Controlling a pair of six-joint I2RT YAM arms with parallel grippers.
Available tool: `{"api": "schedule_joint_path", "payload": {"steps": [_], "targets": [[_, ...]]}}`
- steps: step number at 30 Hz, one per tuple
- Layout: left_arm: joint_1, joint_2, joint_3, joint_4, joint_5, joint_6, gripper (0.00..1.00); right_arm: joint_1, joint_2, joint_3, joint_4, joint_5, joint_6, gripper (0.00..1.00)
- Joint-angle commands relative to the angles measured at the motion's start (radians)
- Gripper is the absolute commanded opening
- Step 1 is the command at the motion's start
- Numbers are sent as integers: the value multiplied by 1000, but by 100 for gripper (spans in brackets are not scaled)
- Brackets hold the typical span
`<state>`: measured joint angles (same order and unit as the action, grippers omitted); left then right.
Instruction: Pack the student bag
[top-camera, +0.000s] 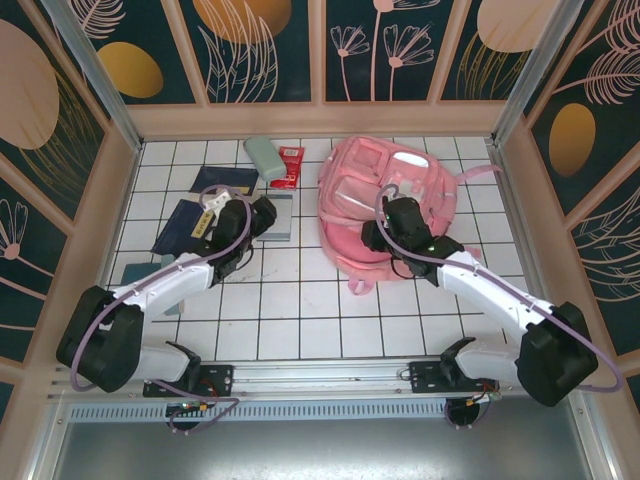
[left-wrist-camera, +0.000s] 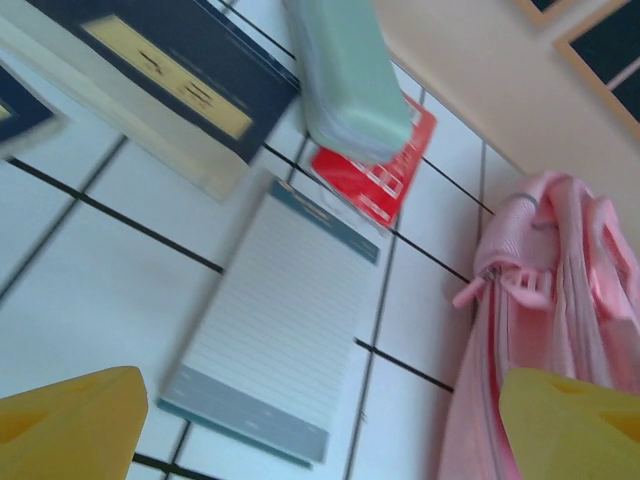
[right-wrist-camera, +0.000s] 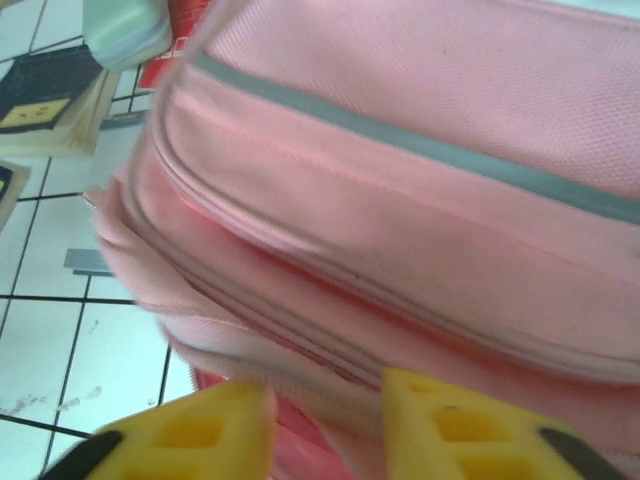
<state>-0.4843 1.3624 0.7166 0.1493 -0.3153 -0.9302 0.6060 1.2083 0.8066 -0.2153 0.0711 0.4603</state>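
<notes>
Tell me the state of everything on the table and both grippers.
student bag, lying flat, front up
notepad, flat on the tiles, lined page up
mint case, shut, overlapping the red booklet
dark blue book, closed, lying flat
left gripper, open, empty, above the notepad
right gripper, partly open at the bag's edge

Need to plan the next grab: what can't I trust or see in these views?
- Right wrist view: bag blurred; the right gripper is cut off by the bottom edge, so whether it pinches fabric is unclear.
- Same view: blur hides whether the bag is zipped shut.
- Top view: left arm covers part of the notepad.
- Left wrist view: motion blur makes the lettering on the book unreadable.
</notes>
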Motion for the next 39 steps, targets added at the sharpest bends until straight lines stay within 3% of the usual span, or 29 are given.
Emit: {"api": "schedule_joint_path", "payload": {"steps": [1,9,15,24,36,39], "targets": [[47,37,34,-26,17,76,90,39,-15,9,46,-1,-36,42],[240,170,82,29,139,76,78,123,109,146,118,-29,-61,47],[328,339,132,166,276,-51,64,179,211,224,139,-15,-62,47],[345,541,227,278,296,-217,64,184,204,202,145,0,-49,47],[345,674,325,336,293,-275,67,186,211,160,158,-5,-29,47],[345,691,328,339,286,-290,54,185,218,160,159,-9,-28,47]]}}
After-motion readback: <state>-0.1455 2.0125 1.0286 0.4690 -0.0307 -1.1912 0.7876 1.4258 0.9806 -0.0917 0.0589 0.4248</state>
